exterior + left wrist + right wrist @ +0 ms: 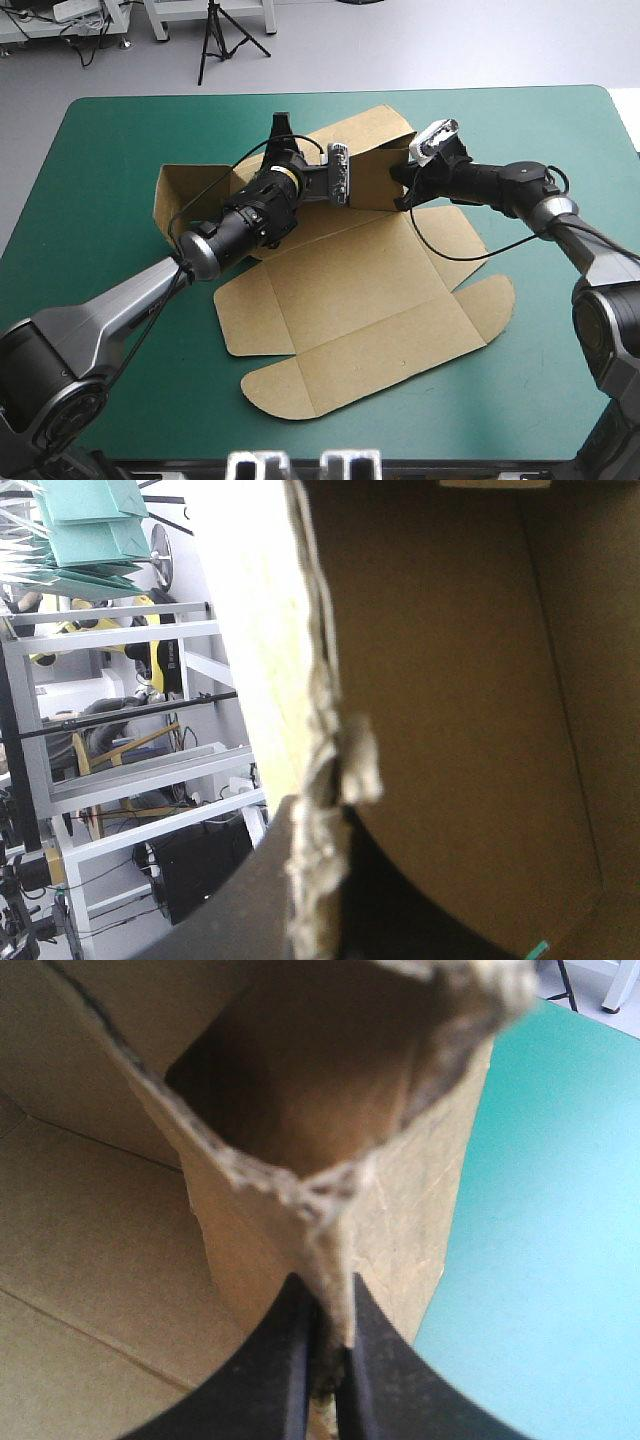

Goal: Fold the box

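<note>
**Two grippers pinch the back of a half-built box**

The brown box (370, 290) lies mid-table on the teal-green cover of the table (110, 140), its far end standing and its near end flat. The left gripper (283, 135) reaches in from the near left corner. Its black fingers (265, 910) are all but closed on the top edge of the far wall (365, 125), and its wrist view shows the ragged board edge (315, 680) running up between them. The right gripper (403, 185), coming in from the right edge, is likewise clamped on board. Its wrist view shows the fingers nipping the upright corner (330, 1220) where the far wall meets the right side wall.

The double hold looks meant to steady the raised walls, with one grip on the rim and one on the corner. That would let a panel be folded over or tucked without the rest springing flat. The left side wall (190, 190) stands too, leaning outward and held by nothing. The lid (360, 320) and its rounded flaps lie flat toward the near edge, untouched. Nothing else rests on the cover.

The likely obstacle is the robot itself. The left arm stretches in from the left of the box's floor, and both grippers crowd the same short run of wall, leaving little room for either to turn the board inward.
</note>
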`<move>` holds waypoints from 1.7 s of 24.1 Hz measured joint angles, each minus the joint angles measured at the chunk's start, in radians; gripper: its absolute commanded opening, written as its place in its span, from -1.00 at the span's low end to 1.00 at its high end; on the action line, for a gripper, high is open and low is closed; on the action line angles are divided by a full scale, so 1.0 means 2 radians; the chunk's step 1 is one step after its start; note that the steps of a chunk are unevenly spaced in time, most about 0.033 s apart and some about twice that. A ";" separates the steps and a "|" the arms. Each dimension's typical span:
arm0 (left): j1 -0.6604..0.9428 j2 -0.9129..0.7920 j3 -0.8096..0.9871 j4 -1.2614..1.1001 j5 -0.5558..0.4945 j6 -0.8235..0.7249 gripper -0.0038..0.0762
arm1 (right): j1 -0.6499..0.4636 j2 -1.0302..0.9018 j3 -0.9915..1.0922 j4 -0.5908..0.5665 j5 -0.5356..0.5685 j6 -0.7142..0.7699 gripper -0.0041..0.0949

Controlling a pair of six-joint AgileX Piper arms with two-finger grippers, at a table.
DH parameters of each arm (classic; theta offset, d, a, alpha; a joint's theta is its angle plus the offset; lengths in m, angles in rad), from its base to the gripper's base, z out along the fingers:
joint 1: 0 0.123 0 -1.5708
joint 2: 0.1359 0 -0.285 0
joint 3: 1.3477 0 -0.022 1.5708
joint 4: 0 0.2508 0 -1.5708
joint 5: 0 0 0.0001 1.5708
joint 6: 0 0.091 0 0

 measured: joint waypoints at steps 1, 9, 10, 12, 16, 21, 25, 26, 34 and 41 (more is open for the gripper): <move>0.000 0.000 0.000 0.000 -0.001 0.000 -0.92 | 0.000 0.000 0.000 0.000 -0.001 0.004 -0.93; -0.001 0.000 0.001 -0.014 -0.022 0.001 0.38 | 0.001 -0.025 0.002 -0.010 -0.041 0.046 -0.92; -0.003 0.000 0.002 -0.016 -0.029 -0.003 0.44 | 0.001 -0.027 0.002 -0.018 -0.045 0.068 -0.92; -0.007 -0.001 0.005 -0.020 -0.035 -0.032 0.39 | 0.001 -0.029 0.002 -0.037 -0.045 0.101 -0.91; -0.033 -0.034 0.009 -0.029 -0.040 -0.092 0.37 | 0.002 -0.038 0.002 -0.049 -0.048 0.148 -0.91; -0.057 -0.080 0.009 -0.031 -0.037 -0.117 0.06 | 0.011 -0.081 0.002 -0.128 -0.092 0.257 -0.91; -0.058 -0.107 0.009 -0.030 -0.031 -0.160 -0.54 | 0.014 -0.108 0.002 -0.232 -0.086 0.377 -0.91; -0.058 -0.113 0.009 -0.027 -0.031 -0.174 -0.74 | 0.014 -0.113 0.002 -0.257 -0.079 0.406 -0.91; -0.055 -0.188 0.009 -0.011 -0.023 -0.232 -0.92 | 0.014 -0.164 0.002 -0.441 0.049 0.626 -0.91; -0.036 -0.214 0.009 0.005 0.029 -0.264 -0.92 | 0.014 -0.214 -0.003 -0.461 0.174 0.684 -0.91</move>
